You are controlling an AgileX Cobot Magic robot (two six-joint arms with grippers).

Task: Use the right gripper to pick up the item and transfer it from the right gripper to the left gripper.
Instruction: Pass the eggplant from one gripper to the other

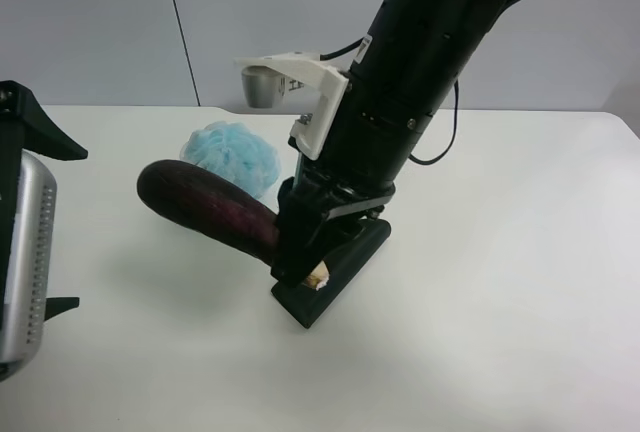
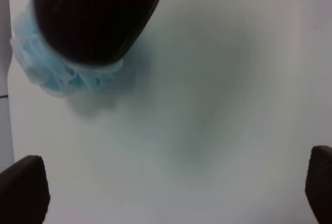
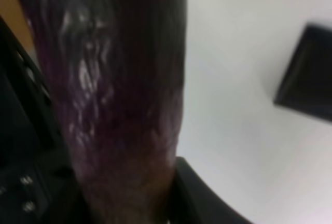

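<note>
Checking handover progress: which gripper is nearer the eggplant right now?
Right. The right gripper is clamped on the eggplant near its pale tip; the left gripper sits open, apart from its dark end.

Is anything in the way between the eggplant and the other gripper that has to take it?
Nothing visible. The glossy dark purple eggplant, held in the right gripper, points toward the open left gripper with only white table between. The light blue mesh pouf sits behind the eggplant, not between them.

Pouf: light blue mesh bath pouf [image 1: 232, 155], round and ruffled, resting on the tabletop.
Case: dark stiff thick case [image 1: 340, 277], lying near the pouf.
Tabletop: plain white matte tabletop [image 1: 500, 312].
</note>
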